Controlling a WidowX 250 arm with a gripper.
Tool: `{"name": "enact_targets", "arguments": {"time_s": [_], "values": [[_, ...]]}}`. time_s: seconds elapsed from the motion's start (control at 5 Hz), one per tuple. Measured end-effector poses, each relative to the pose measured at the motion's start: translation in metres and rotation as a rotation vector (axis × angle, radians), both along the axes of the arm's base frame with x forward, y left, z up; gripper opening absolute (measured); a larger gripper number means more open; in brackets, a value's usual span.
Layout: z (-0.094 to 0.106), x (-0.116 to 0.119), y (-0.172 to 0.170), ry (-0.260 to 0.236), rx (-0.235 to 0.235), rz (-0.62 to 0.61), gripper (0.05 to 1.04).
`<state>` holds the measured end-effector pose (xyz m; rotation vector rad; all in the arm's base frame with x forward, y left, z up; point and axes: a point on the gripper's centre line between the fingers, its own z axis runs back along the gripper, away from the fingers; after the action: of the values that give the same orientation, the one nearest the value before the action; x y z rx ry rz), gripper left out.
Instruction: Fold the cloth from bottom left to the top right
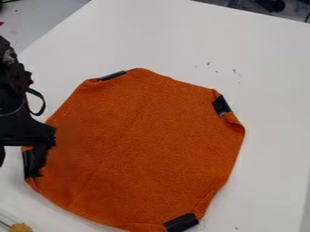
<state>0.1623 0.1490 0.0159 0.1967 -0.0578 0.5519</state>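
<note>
We judge the whole fold still to be made, as the orange cloth (pixel 145 145) lies spread on the bench (pixel 260 59), our end effector (pixel 21 166) at its lower-left edge, fingers apart, gripping nothing we can see.

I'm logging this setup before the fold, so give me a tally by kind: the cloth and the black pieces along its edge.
Orange cloth: 1
Black edge pieces: 4
Total: 5
</note>
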Motion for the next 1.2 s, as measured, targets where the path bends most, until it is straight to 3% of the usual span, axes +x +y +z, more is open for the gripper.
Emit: {"name": "enact_targets", "arguments": {"time_s": [0.2,0.6,0.8,1.0,1.2], "values": [[-0.008,0.0,0.007,-0.005,-0.009,-0.004,0.947],[-0.009,0.007,0.011,-0.022,0.003,-0.02,0.383],[-0.008,0.006,0.01,0.003,0.011,-0.018,0.187],[0.008,0.012,0.008,0.026,0.051,-0.028,0.087],[0.03,0.024,0.002,0.034,0.107,-0.05,0.068]]}}
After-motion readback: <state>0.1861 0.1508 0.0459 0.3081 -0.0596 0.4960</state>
